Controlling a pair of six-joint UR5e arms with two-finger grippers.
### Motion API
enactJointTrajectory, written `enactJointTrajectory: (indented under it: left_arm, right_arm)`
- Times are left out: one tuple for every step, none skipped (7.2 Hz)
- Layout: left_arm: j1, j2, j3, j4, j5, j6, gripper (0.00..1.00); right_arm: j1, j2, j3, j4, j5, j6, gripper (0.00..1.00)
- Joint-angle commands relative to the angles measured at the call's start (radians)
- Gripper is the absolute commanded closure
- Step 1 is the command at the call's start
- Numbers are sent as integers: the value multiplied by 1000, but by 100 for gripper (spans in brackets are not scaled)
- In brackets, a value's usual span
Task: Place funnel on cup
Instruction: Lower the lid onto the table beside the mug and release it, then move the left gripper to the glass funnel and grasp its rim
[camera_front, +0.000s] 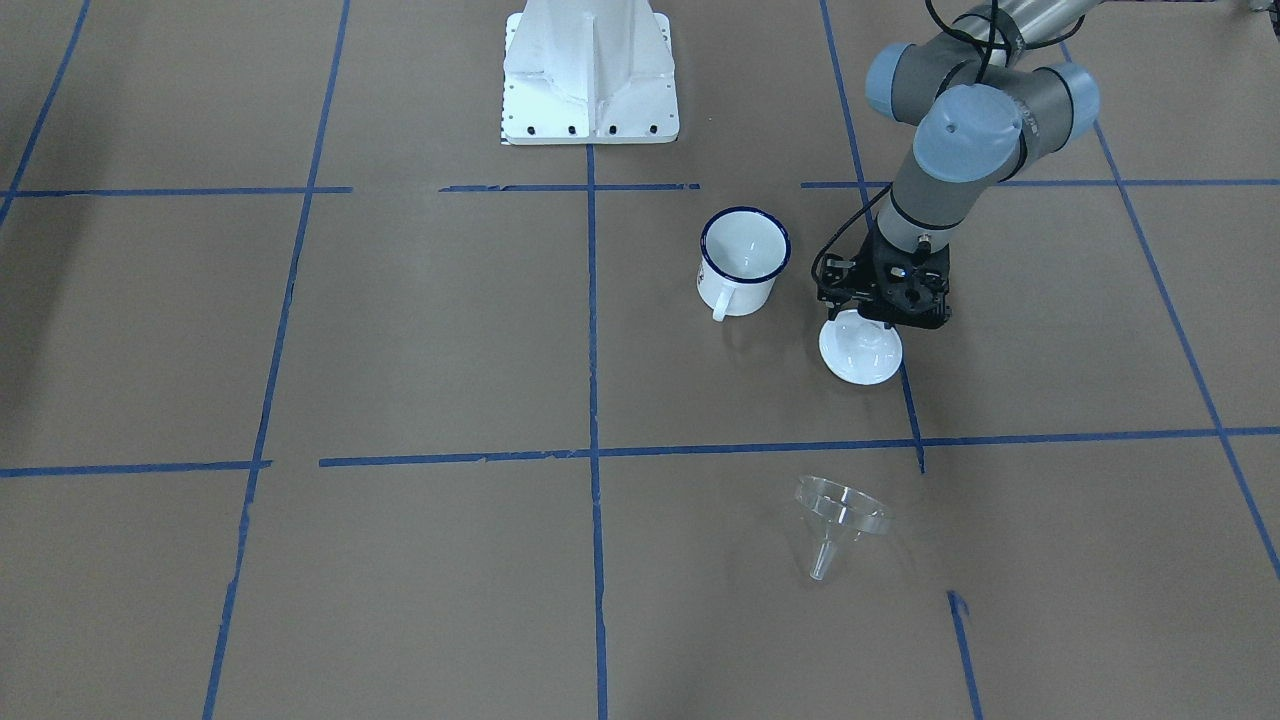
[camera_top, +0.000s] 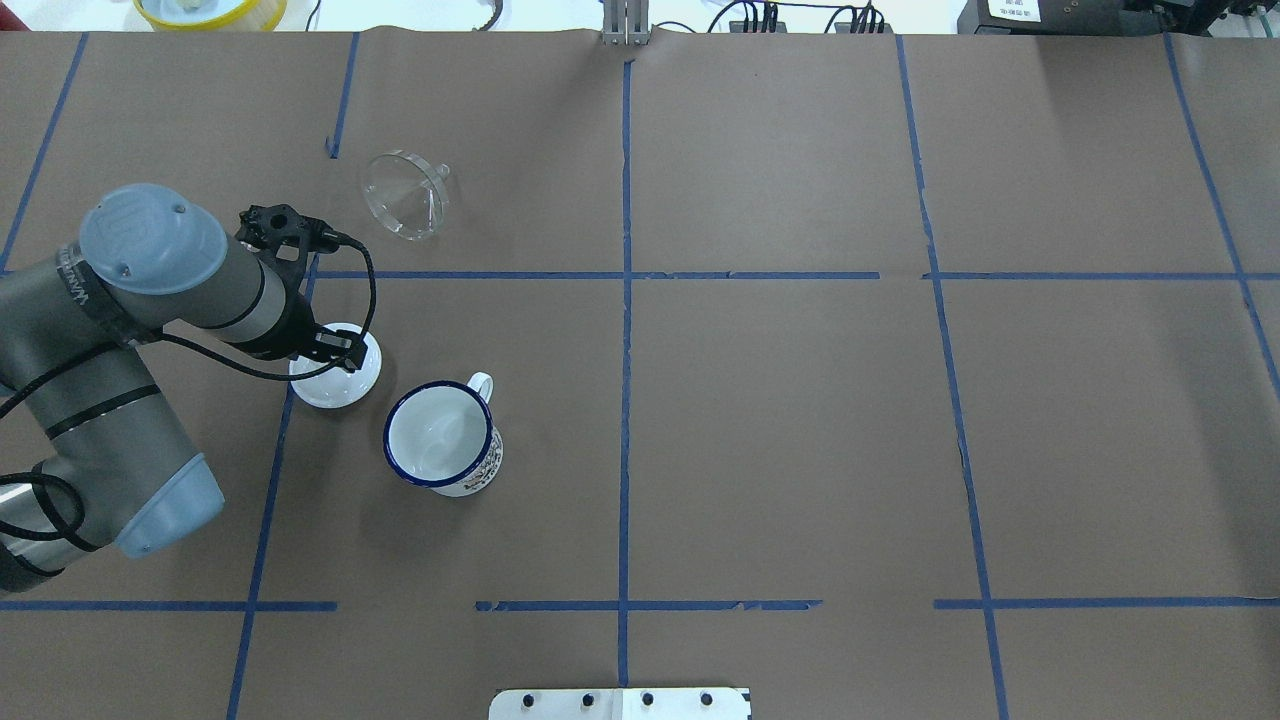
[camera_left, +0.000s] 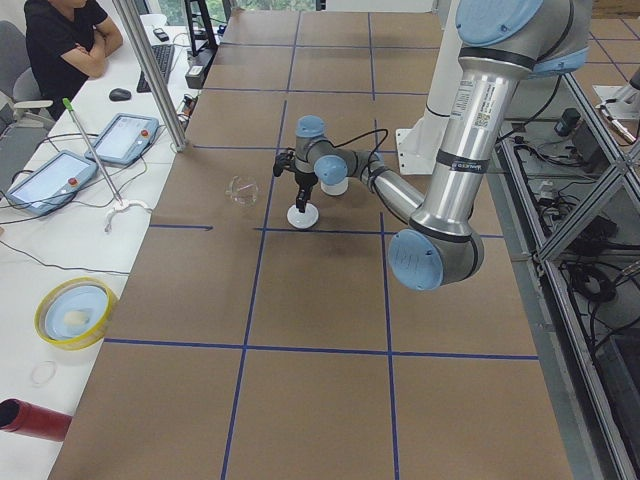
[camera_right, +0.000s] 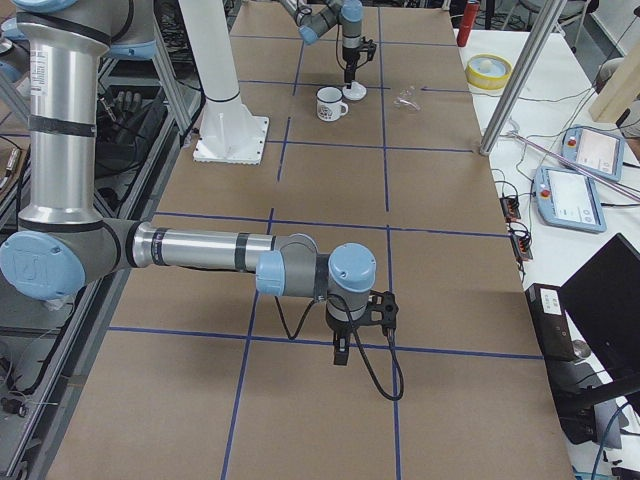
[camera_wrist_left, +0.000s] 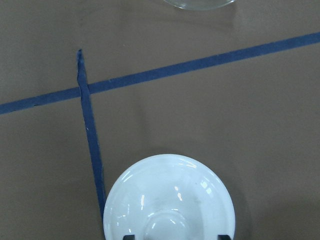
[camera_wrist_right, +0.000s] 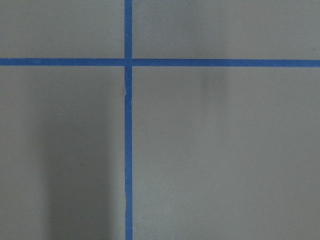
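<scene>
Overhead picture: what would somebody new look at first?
The big grey left arm with blue caps fills the left edge, its hand open just over a round white lid. Right beside the lid stands an empty white cup with a dark blue rim. Farther out lies a clear funnel, tipped on its side and easy to miss.

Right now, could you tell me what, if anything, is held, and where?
Nothing seems gripped: the left gripper straddles the knob of the lid, jaws apart; right gripper shows nothing.
</scene>
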Motion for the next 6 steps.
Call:
enactJointTrajectory:
  left_arm:
    - [-3,-7,-18,2,-28,-33,0]
    - [-15,-44,-25,5,-27,-156,0]
    - [-41,-70,-26,3,-19,-264,0]
    - [-81,-105,-15,2,-18,-395,0]
    - [-95,-128,-4,-21,51,-577,0]
    - [-95,-133,48,-148,176,-734,0]
  right_arm:
    - [0,0,0,0,0,0,0]
    - [0,0,0,0,0,0,0]
    - [0,0,0,0,0,0,0]
    - [0,0,0,0,0,0,0]
    - [0,0,0,0,0,0,0]
    - [0,0,0,0,0,0,0]
